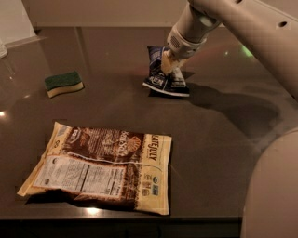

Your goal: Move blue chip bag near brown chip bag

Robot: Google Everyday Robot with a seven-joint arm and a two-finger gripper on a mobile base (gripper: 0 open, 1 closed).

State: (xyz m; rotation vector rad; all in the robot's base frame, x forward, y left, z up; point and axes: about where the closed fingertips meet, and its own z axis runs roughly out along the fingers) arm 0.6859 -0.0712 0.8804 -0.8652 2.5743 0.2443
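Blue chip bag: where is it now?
Camera view: the blue chip bag stands upper centre-right on the table, in the gripper, right of the sponge, beyond the brown chip bag.

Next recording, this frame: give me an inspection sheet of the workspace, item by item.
Surface: dark glossy table with a few light glints.
Job's things: blue chip bag at the far middle, top end raised, lower edge on the table; brown chip bag lying flat at the near left, well apart from it.
Clutter: green-and-yellow sponge at the far left.
Grippers: gripper at the blue chip bag's top, shut on it.
Cables: nothing seen.
Surroundings: pale wall behind the table; robot arm reaching in from the right.
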